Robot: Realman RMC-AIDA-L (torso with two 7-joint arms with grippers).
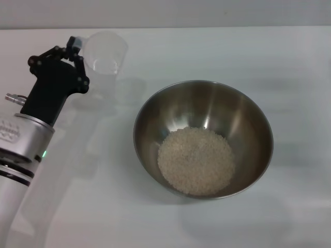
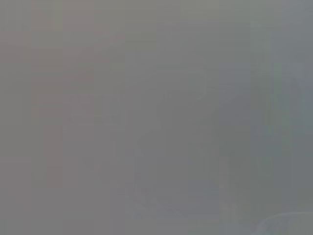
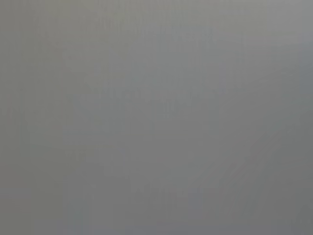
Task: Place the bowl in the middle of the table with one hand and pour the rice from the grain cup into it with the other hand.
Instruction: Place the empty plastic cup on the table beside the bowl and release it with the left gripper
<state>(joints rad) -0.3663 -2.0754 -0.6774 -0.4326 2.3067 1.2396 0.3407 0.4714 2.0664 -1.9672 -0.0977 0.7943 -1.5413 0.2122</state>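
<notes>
The steel bowl [image 1: 203, 138] stands on the white table [image 1: 289, 57] near the middle. A heap of rice [image 1: 196, 160] lies in its bottom. The clear grain cup [image 1: 105, 59] is upright at the far left, and I see no rice in it. My left gripper [image 1: 75, 47] is at the cup's near-left side, its black fingers closed on the small handle. The left arm reaches in from the lower left with its green light on. The right gripper is out of view. Both wrist views show only flat grey.
The cup and arm cast faint shadows on the table between the cup and the bowl. The table's far edge meets a grey wall at the top of the head view. Nothing else stands on the table.
</notes>
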